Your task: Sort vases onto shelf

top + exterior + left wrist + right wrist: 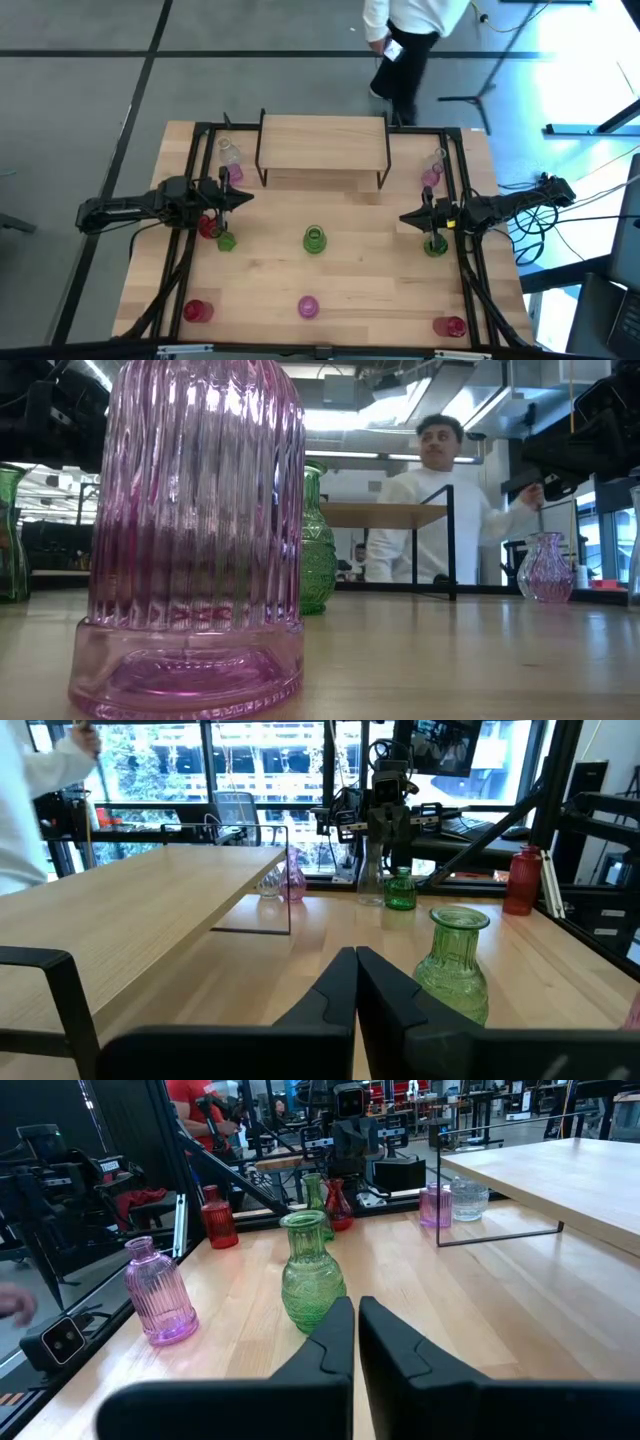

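Note:
The shelf (322, 140) stands on thin black legs at the table's far middle, its top bare. Glass vases stand upright on the tabletop: a green one (314, 239) in the middle, a pink one (307, 306) near the front edge, red (207, 226) and green (226, 240) ones under my left arm, and a green one (435, 245) under my right arm. My left gripper (245, 197) hovers shut at the left, pointing level toward the right. My right gripper (405, 218) hovers shut at the right, facing it. Neither touches a vase.
Clear and pink vases stand beside the shelf's left legs (230, 160) and right legs (433, 168). Red vases stand at the near left corner (197, 311) and near right corner (451, 326). A person in white (405, 40) stands beyond the table's far edge.

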